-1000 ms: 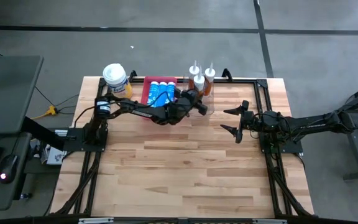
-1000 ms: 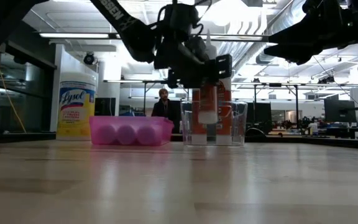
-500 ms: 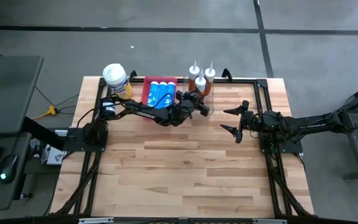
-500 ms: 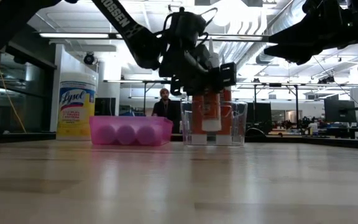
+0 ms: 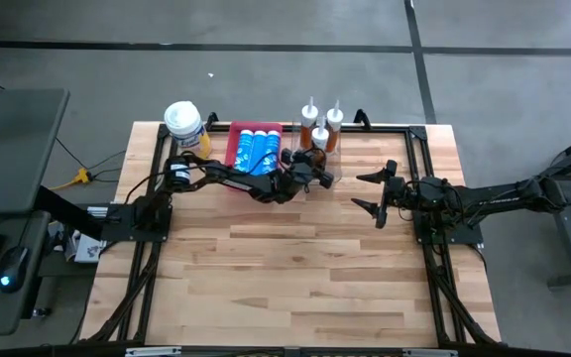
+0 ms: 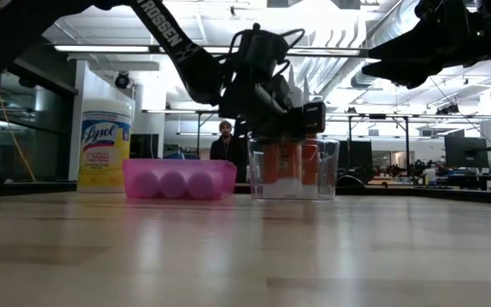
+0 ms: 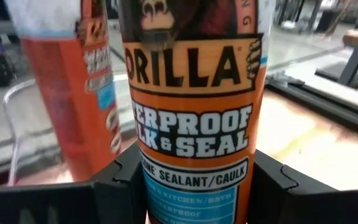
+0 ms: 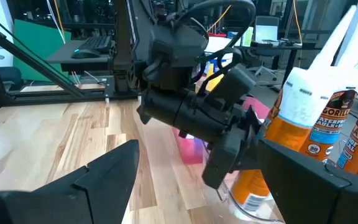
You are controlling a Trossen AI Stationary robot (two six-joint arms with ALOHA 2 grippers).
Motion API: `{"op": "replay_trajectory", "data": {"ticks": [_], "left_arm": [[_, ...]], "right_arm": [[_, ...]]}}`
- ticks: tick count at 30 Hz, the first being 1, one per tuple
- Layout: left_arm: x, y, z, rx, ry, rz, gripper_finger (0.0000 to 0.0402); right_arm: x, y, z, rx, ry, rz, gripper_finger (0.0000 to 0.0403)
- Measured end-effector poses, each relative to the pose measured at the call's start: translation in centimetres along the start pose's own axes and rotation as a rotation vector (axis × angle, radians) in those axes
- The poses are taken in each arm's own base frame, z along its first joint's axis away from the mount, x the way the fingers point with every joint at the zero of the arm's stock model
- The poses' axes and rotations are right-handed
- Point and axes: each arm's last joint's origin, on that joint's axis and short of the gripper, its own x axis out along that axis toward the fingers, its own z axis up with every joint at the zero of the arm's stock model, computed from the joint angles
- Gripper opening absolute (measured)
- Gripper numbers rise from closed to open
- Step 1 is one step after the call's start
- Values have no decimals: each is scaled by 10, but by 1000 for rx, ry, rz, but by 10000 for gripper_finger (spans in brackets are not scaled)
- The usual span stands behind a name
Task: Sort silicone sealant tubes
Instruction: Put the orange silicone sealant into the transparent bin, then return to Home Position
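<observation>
My left gripper [image 5: 313, 172] is shut on an orange sealant tube [image 7: 194, 124] that stands upright with its lower end inside a clear container [image 6: 294, 169] at the table's far middle. Two more orange tubes [image 5: 310, 117] [image 5: 335, 123] stand in that container, white nozzles up. Three blue tubes [image 5: 256, 149] lie side by side in a pink bin [image 6: 180, 179] to the left of it. My right gripper [image 5: 363, 191] is open and empty, held off the table to the right of the container. My left gripper pinches the orange tube's body [image 7: 166, 186] between its two fingers [image 7: 126, 180], one on each side of the label. The fingers come level from the table's near-left side and lie across the tube. The tube stands upright, nozzle up, its lower end [image 6: 288, 181] down inside the clear container.
A yellow wipes canister with a white lid [image 5: 183, 123] stands at the far left, beside the pink bin. Black frame rails [image 5: 419, 139] run along the table's sides. Bare wood [image 5: 295, 278] fills the near half. A person [image 6: 226, 145] stands in the room behind.
My left gripper has gone down and a little toward the table's near edge with the orange tube. The tube has stayed upright and its lower end has sunk deeper into the clear container.
</observation>
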Motion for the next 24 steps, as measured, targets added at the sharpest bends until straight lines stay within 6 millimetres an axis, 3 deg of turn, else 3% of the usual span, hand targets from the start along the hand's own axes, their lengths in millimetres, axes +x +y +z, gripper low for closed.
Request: {"op": "replay_trajectory", "data": {"ticks": [17, 24], "left_arm": [[1, -2, -4, 7, 13, -34, 168], [1, -1, -4, 9, 10, -14, 297]], "right_arm": [[0, 0, 0, 0, 0, 0, 321], [0, 0, 0, 0, 0, 0, 321]]}}
